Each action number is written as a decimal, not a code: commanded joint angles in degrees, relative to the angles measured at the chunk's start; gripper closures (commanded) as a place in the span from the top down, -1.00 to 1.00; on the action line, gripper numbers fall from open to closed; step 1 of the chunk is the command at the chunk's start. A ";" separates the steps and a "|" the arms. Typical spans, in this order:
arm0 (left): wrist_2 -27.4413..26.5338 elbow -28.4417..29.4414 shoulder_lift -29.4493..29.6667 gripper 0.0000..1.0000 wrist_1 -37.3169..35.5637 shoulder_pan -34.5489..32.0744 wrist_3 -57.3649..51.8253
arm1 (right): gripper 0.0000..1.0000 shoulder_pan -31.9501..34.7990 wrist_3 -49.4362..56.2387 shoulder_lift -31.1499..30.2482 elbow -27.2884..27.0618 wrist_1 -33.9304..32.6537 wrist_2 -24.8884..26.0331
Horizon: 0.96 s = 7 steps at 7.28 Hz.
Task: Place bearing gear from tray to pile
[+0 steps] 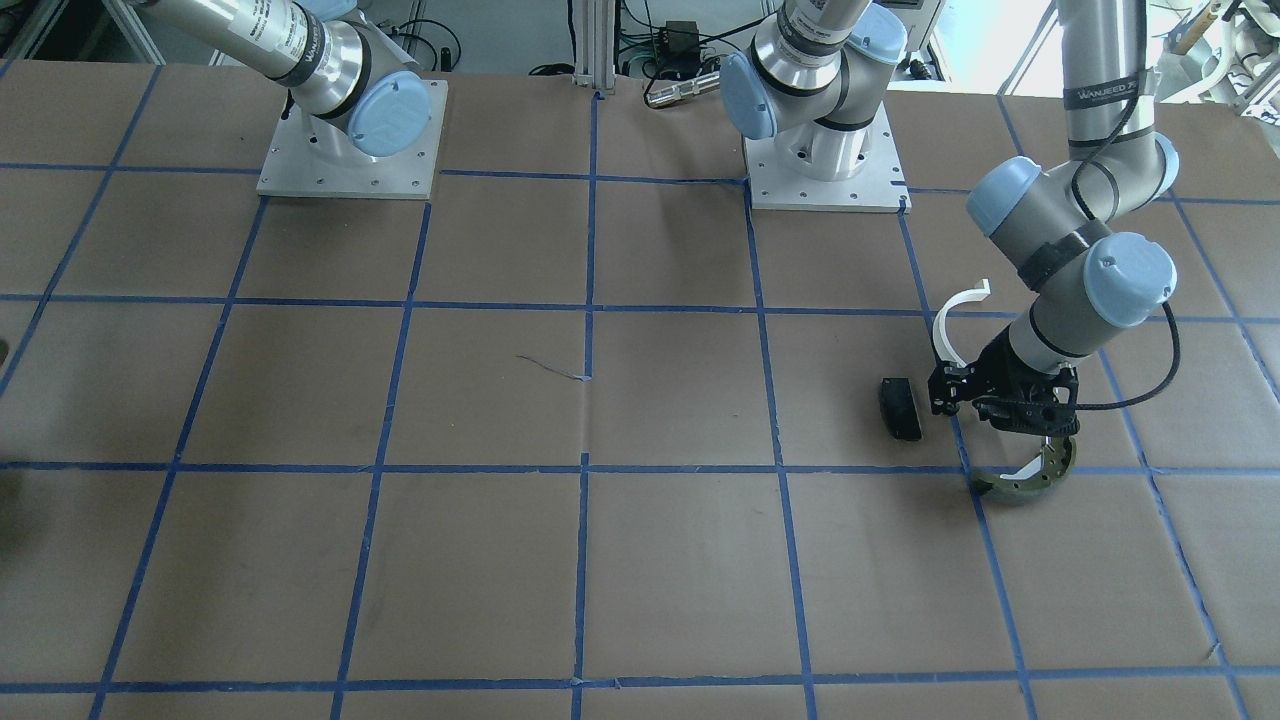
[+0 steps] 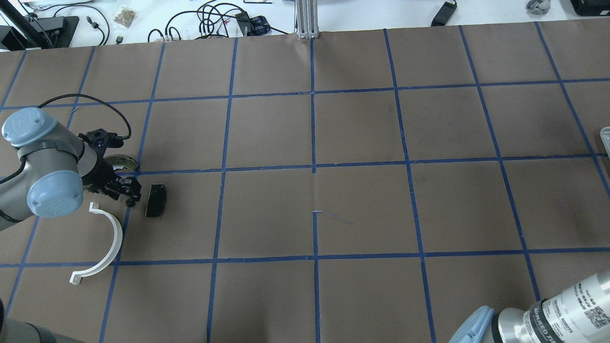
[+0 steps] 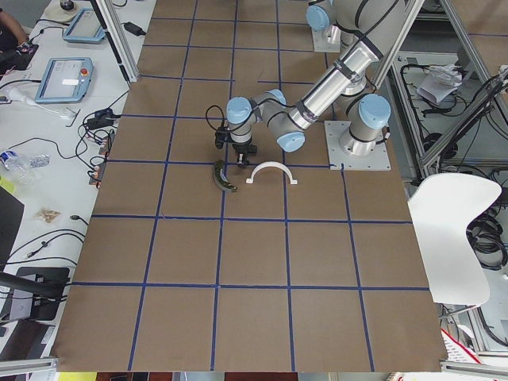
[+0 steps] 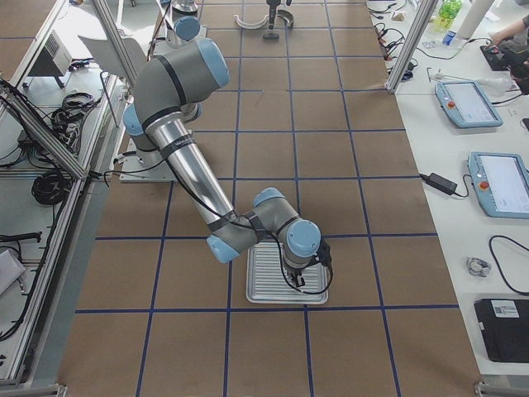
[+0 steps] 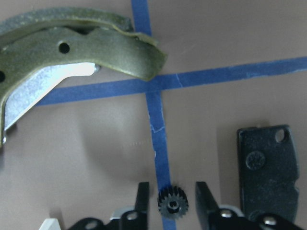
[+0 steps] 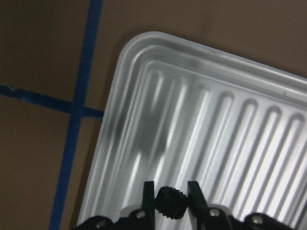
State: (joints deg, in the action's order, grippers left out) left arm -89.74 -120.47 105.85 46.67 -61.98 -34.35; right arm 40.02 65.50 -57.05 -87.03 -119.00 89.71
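In the left wrist view my left gripper [image 5: 172, 197] is open. A small black bearing gear [image 5: 172, 205] lies on the blue tape between its fingers with a gap on each side. Around it is the pile: the olive-green shoe [image 5: 72, 43], the black pad [image 5: 271, 167] and the white half-ring [image 2: 112, 238]. From overhead the left gripper [image 2: 131, 193] is low between the shoe [image 2: 121, 162] and the pad [image 2: 156, 200]. My right gripper [image 6: 169, 191] is shut on another black gear [image 6: 170, 202] over the ribbed metal tray [image 6: 230, 120].
The table is brown paper with a blue tape grid. The tray [image 4: 285, 277] sits at the robot's right end, and only its edge [image 2: 605, 138] shows in the overhead view. The arm bases [image 1: 825, 160] stand on plates at the robot's edge.
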 commanded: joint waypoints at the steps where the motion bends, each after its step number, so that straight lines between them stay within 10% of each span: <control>1: -0.08 1.28 -0.90 1.00 0.08 -0.85 0.94 | -0.85 6.71 -9.82 -7.59 -8.46 -1.14 -0.06; 7: -0.79 24.21 -0.30 1.00 25.39 -19.12 29.04 | -0.85 30.69 -44.87 -12.64 -13.69 -1.85 4.76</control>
State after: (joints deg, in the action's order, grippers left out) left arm -90.77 -99.13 105.35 69.89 -77.68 -11.22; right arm 65.16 28.66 -69.59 -100.66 -120.84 93.03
